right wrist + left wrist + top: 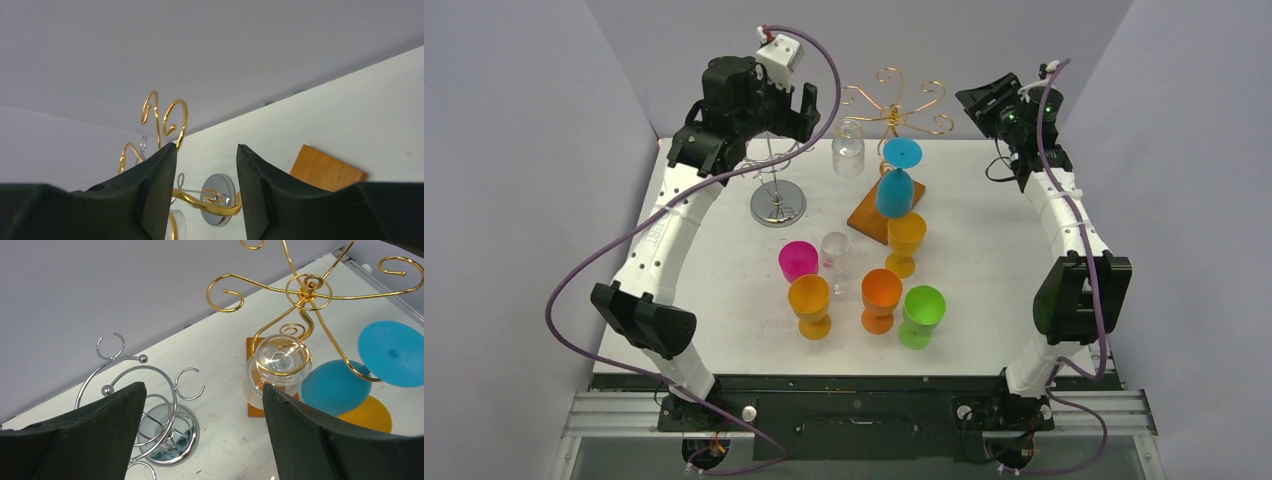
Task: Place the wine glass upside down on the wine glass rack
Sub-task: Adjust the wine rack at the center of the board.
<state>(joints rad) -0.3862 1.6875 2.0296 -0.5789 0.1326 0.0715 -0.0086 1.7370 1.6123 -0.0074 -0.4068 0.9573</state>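
On the far part of the table [984,260], the gold rack [894,100] carries the blue wine glass [894,193] upside down.
Its flat foot sits in a curled arm, so the opaque blue bowl hangs downward. The left tool [203,390] and right tool [206,146] are both spread and holding nothing.
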